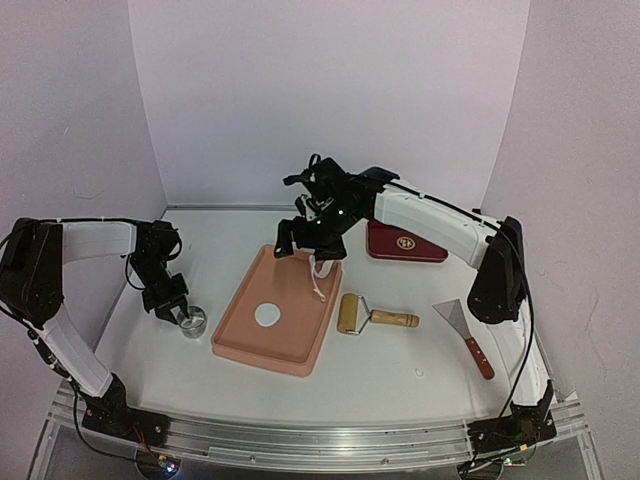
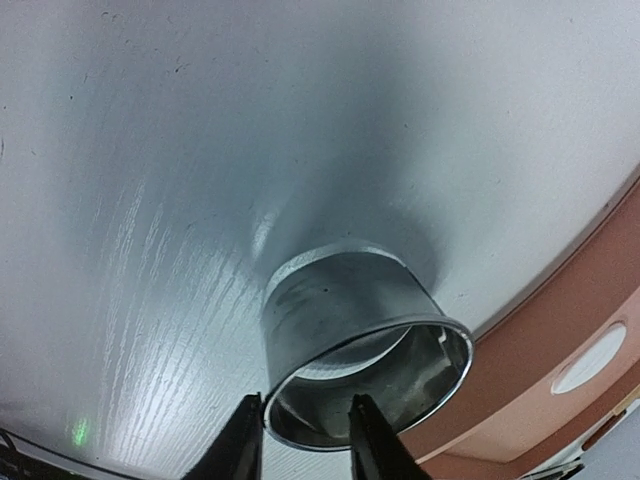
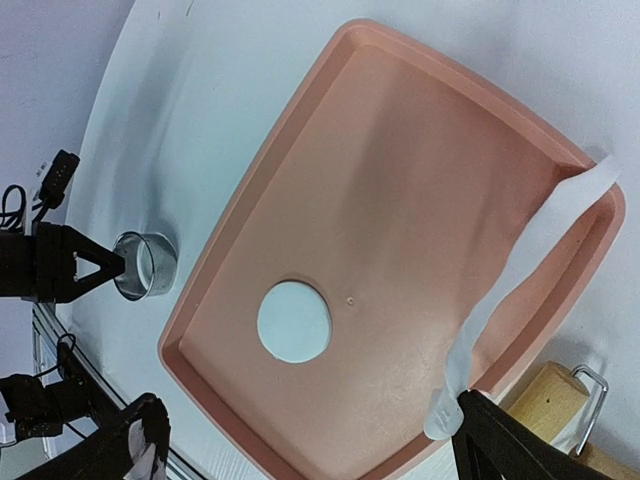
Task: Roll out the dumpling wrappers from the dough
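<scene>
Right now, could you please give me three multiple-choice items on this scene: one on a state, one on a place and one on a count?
1. How does the right gripper stand? A shut, empty; B open wide, the dough strip clinging to one finger; C shut on the strip.
2. Where does the round dumpling wrapper lie? A on the floor of the pink tray; B in the right gripper; C under the dough strip.
3. How many round wrappers are in view? A three; B two; C one.
Answers: B, its fingers stand far apart; A, the disc lies flat on the tray; C, only one disc shows.
</scene>
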You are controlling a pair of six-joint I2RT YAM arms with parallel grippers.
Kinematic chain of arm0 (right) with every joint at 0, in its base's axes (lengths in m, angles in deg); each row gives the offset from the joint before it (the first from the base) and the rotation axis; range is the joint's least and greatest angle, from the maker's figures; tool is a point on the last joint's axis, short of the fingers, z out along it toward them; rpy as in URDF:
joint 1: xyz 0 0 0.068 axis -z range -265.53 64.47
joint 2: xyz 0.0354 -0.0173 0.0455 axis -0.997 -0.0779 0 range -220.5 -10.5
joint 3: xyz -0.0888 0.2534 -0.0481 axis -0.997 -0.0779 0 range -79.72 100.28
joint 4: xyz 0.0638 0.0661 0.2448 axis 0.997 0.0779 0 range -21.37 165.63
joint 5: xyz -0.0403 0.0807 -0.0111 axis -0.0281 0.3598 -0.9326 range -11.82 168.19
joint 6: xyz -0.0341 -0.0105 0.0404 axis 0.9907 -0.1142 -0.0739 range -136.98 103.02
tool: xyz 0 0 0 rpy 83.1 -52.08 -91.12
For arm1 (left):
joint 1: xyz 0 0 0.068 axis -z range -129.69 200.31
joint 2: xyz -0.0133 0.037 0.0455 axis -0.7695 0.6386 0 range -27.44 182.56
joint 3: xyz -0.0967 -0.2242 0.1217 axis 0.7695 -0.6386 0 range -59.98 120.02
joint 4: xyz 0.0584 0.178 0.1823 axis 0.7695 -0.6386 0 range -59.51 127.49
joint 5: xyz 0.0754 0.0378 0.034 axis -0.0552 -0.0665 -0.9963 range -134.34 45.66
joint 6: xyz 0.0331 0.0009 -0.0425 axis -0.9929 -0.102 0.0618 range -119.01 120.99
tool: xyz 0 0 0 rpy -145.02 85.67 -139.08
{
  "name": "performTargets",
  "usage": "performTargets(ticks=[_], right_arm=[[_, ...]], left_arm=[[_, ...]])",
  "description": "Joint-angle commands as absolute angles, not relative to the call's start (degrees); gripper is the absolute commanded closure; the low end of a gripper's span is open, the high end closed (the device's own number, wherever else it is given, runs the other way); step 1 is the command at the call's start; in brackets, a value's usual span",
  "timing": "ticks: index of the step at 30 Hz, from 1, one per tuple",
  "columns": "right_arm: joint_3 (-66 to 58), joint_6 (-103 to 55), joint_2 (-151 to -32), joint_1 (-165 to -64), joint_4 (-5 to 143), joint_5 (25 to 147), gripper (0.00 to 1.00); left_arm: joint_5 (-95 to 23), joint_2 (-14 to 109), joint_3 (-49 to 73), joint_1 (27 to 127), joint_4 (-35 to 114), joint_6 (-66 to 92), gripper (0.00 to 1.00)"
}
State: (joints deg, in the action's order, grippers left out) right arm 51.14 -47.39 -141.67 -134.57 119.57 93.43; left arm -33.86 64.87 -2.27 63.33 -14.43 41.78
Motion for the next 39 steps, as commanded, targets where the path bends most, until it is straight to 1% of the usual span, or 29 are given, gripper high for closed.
performTargets(ticks=[1,7,9,11,14,17,20,25,31,35,39], right_arm=[[54.5,-46.1,-142.0,-134.4,119.1,91.2,0.02],[56.1,-46.4,-141.9,-134.3,119.2,90.6,0.02],[56.4,-46.8,-141.8,-134.3,119.2,90.2,0.02],[56.7,-47.7,-141.6,-134.4,119.2,89.7,0.02],[56.7,-49.4,-141.3,-134.3,119.2,88.1,0.02],[56.2,-52.1,-140.6,-134.2,119.1,85.3,0.02],[56.3,-56.2,-140.3,-133.7,119.1,83.9,0.02],[55.5,-69.4,-139.9,-131.6,119.1,86.2,0.02],[52.9,-83.9,-140.3,-128.7,118.0,93.5,0.02],[54.6,-87.9,-141.1,-127.6,116.9,95.2,0.02],[55.1,-90.9,-141.2,-126.6,115.9,96.3,0.02]], left_arm=[[-35.2,63.4,-0.9,63.1,-14.8,41.8,0.57],[-39.2,60.2,6.1,63.1,-21.3,39.9,0.38],[-40.0,59.1,9.1,63.2,-22.9,38.3,0.36],[-37.5,58.4,11.7,63.5,-21.7,35.7,0.36],[-30.0,58.9,12.6,65.0,-16.4,30.5,0.36],[-26.3,62.1,15.3,69.8,-12.2,27.3,0.37],[-22.9,65.9,18.5,74.6,-6.6,26.6,0.41],[-20.7,66.4,14.6,77.6,14.1,29.6,0.4],[-21.9,65.4,7.7,80.7,35.5,26.7,0.39],[-18.7,69.5,10.2,81.8,36.8,23.5,0.39],[-18.2,74.1,13.4,85.1,37.2,18.6,0.41]])
